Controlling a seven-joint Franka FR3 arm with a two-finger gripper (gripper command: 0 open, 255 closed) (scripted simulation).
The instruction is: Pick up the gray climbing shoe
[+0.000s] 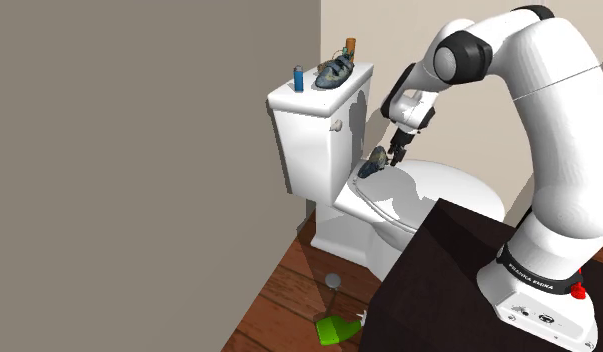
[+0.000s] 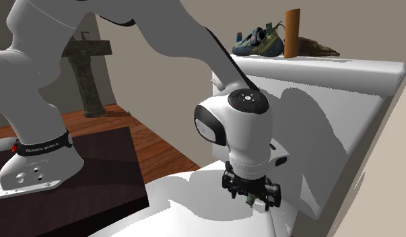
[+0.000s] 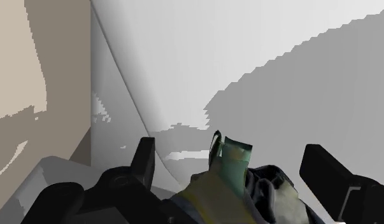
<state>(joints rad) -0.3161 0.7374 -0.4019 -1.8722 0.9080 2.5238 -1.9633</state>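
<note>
smooth white toilet (image 1: pixel 314 150) sitting centre frame in the shoulder view, glossy white arm (image 1: pixel 554 120) bending over it. gripper (image 3: pixel 233 151) hanging spread wide, clasping nothing, fingers either side of the grey-green climbing shoe (image 3: pixel 232 181) lying on the lid, its lower part cut off by the wrist view's edge. second shoe (image 1: pixel 335 72) resting on the tank, upper centre.

Smooth white toilet tank (image 1: pixel 307 150), dark wood plank floor (image 1: pixel 279 305), matt dark stand (image 1: pixel 439 262), matt black fingers (image 3: pixel 143 159)

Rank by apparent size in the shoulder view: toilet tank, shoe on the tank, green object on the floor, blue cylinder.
1. toilet tank, clearly largest
2. shoe on the tank and green object: they look about alike, so unranked
3. blue cylinder, smallest
</note>
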